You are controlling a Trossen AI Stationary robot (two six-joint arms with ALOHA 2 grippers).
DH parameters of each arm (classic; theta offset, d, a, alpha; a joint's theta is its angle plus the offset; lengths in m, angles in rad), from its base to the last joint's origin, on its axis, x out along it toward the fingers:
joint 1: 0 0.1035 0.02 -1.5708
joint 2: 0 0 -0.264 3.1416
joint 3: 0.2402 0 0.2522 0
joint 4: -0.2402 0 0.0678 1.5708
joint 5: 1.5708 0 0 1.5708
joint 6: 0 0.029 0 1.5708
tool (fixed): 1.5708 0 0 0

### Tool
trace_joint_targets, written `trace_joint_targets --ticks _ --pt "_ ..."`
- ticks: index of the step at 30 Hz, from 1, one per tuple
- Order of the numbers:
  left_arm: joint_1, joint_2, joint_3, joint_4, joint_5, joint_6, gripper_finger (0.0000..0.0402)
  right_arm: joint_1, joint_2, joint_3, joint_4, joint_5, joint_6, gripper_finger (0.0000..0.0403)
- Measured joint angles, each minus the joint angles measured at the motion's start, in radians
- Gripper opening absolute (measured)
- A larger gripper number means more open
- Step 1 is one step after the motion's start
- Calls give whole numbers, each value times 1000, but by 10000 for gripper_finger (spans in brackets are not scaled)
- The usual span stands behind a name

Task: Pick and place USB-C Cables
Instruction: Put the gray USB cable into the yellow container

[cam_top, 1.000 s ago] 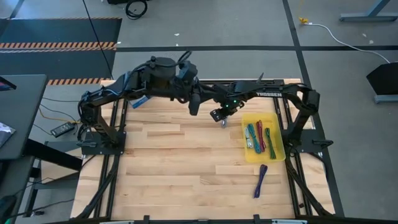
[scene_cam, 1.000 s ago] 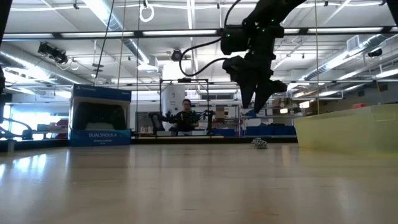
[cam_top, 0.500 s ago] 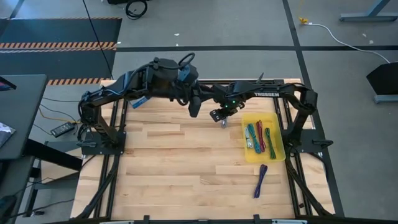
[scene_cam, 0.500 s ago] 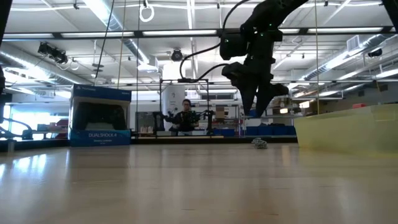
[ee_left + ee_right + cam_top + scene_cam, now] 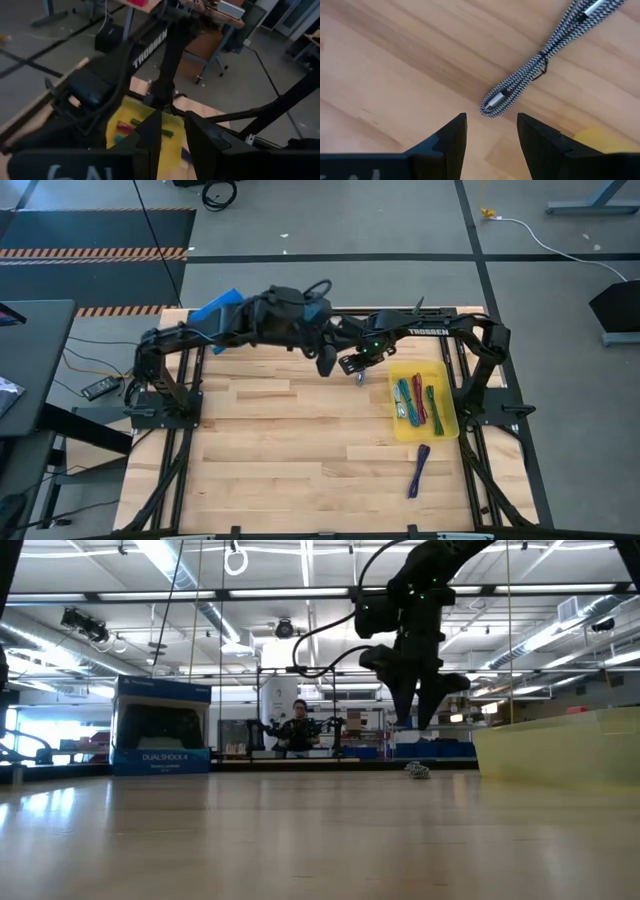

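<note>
A grey braided cable (image 5: 540,65) lies flat on the wooden table, also seen in the high view as the grey cable (image 5: 360,378) and in the low view as the grey cable (image 5: 416,770). My right gripper (image 5: 490,135) hovers open just above it, with its fingertips short of the cable's plug end (image 5: 492,104). In the high view my right gripper (image 5: 357,371) is just left of the yellow tray (image 5: 443,425). Several coloured cables (image 5: 417,400) lie in that tray. A purple cable (image 5: 418,470) rests on the table nearer the near edge. My left gripper (image 5: 326,366) hangs open in the air beside the right arm.
The blue box (image 5: 220,310) sits at the table's far left corner and shows in the low view as the blue box (image 5: 162,727). The two arms are close together near the table's far middle. A person (image 5: 297,730) sits in the room behind the table.
My left arm has swung toward the table's right, bringing its gripper closer to the right arm and uncovering the blue box. The right arm and the grey cable have stayed where they were.
</note>
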Motion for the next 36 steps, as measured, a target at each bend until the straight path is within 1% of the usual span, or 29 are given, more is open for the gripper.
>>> trace_joint_targets --ticks 4,10,13,15,17,20,23,26,36 --pt "-17 0 -38 57 1 -52 94 0 0 0 -27 39 34 181" --pt "-45 -4 -41 68 -11 -17 94 1 9 0 -29 91 59 181" --pt "-44 -8 -41 63 -12 -17 94 -12 38 -1 -35 89 60 181" --pt "-43 -11 -41 70 -13 -17 94 -20 63 0 -35 61 57 181" --pt "-43 -13 -41 73 -4 -23 94 -22 84 -1 -43 55 51 181" --pt "-49 -16 -41 78 5 -42 94 -19 102 0 -29 91 38 181" --pt "-60 -19 -41 88 5 -49 94 -25 124 -1 -18 89 24 181" --pt "-72 -19 -41 96 5 -56 94 -35 146 -1 -7 65 22 181" --pt "-77 -19 -41 109 6 -109 94 -45 155 0 48 80 -4 176"
